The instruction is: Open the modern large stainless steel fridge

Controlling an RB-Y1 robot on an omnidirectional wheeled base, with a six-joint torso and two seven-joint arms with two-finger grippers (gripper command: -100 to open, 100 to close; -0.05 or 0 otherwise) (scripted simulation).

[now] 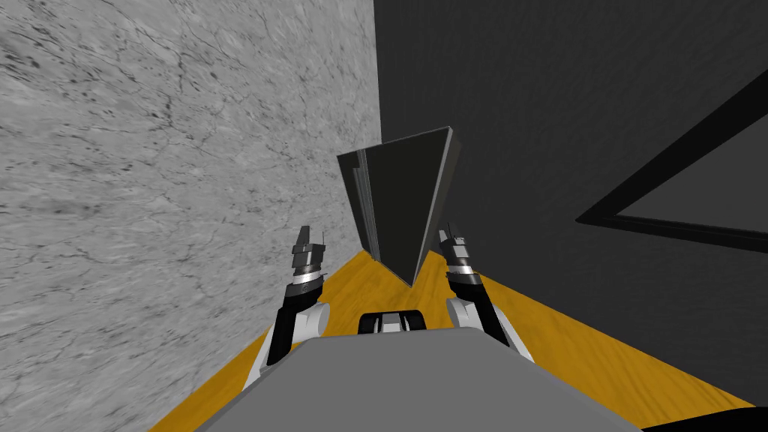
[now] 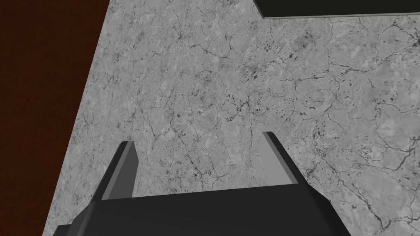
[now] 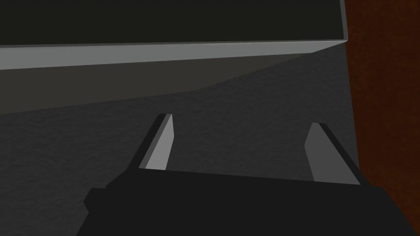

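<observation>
The left gripper's (image 2: 197, 138) two pale fingers (image 2: 123, 172) stand wide apart with nothing between them, and they face a grey marbled wall (image 2: 229, 90) veined with dark cracks. A dark red-brown strip (image 2: 41, 82) borders that wall on one side. The right gripper (image 3: 241, 121) is spread just as wide and also empty, its fingers (image 3: 160, 143) pointing at a dark grey wall (image 3: 246, 102).

Beyond those fingertips runs the fridge (image 3: 164, 20), a near-black face with a light grey edge. It is apart from the blades.

In the head view both grippers are raised side by side, with the fridge ahead and between them. It stands in the corner where the marbled wall meets the dark one and reads as a tall dark wedge with thin seams down its left side. Its foot rests on a yellow-orange wooden floor (image 1: 585, 352) that runs back along both walls. A black frame (image 1: 600, 219) hangs on the dark wall, well off to the right.
</observation>
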